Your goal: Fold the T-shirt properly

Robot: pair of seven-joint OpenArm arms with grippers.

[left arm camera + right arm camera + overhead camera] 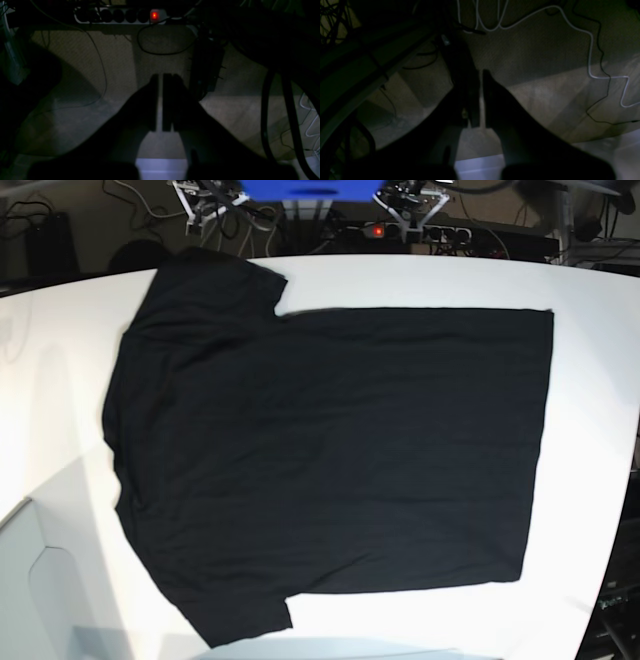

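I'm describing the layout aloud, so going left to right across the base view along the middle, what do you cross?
Bare white table → T-shirt, sleeves end first, hem last → bare white table again.

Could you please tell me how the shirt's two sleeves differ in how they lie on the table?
The far sleeve lies by the table's back edge, at the power strip side; the near sleeve lies by the front edge. Both are black, flat, and at the shirt's left end.
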